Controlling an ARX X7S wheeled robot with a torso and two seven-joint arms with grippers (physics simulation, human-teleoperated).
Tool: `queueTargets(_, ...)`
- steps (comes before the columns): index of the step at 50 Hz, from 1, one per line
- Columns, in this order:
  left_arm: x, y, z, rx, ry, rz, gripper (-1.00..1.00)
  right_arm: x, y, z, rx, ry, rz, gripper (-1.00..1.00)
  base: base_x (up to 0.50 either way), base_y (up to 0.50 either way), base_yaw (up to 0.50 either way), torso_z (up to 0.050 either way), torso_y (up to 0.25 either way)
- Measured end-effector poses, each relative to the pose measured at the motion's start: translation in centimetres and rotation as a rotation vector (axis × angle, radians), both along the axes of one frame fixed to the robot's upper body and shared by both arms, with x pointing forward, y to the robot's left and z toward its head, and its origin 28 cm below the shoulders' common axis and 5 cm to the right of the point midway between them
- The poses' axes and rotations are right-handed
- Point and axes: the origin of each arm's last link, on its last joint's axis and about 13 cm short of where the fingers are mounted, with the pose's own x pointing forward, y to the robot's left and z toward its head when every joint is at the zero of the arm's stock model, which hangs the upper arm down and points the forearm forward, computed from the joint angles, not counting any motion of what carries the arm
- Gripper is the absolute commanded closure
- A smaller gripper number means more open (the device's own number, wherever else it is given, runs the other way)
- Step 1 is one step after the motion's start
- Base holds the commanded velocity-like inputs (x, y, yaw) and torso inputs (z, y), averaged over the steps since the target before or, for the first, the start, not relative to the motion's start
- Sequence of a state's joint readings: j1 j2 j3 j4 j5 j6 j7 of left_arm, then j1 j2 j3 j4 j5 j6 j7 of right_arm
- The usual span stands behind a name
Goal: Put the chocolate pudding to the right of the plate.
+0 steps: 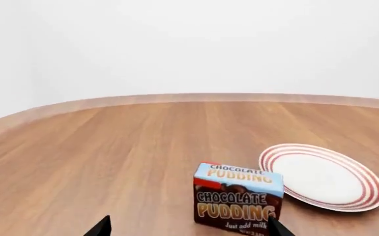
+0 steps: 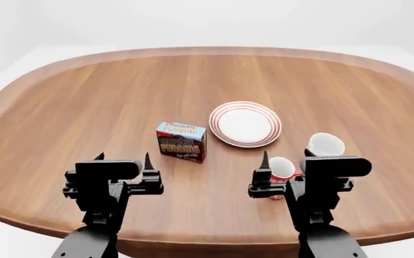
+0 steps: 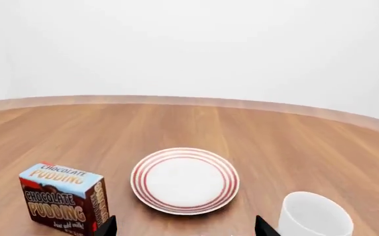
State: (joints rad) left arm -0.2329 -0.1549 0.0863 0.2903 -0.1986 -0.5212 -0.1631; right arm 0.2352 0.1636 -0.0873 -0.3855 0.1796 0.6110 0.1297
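1. one chocolate pudding [image 2: 181, 141] carton stands upright on the bench [image 2: 85, 107], just left of the plate [image 2: 245, 124].
2. likely light, stiff card; grip the two flat sides.
3. left gripper [image 2: 123, 159] and right gripper [image 2: 285, 161] both wide, empty.

Rounded wooden table [image 2: 85, 102] with raised edge, plain white walls, even light

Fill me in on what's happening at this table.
A two-armed robot faces a wooden table, and neither arm is handling anything. The left gripper and right gripper hover open over the near edge. The chocolate pudding stands upright just left of the plate, apart from it, so putting it on the plate's right side has not started. Two white mugs sit right of the plate: one in plain view, another partly behind the right gripper.
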Motion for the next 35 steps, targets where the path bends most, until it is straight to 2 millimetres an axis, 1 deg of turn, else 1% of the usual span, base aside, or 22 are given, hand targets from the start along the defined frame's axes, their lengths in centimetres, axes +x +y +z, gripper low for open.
queueTargets(12, 0.4, 0.1, 0.9, 0.010, -0.005, 0.002, -1.00, 0.2, -0.1, 1.1, -0.004, -0.001, 0.008, -1.00, 0.50, 0.00, 0.00, 0.000, 0.000)
queueTargets(35, 0.6, 0.2, 1.2, 0.015, -0.006, 0.007, -1.00, 0.3, -0.2, 1.4, -0.005, 0.001, 0.009, -1.00, 0.50, 0.00, 0.00, 0.000, 0.001)
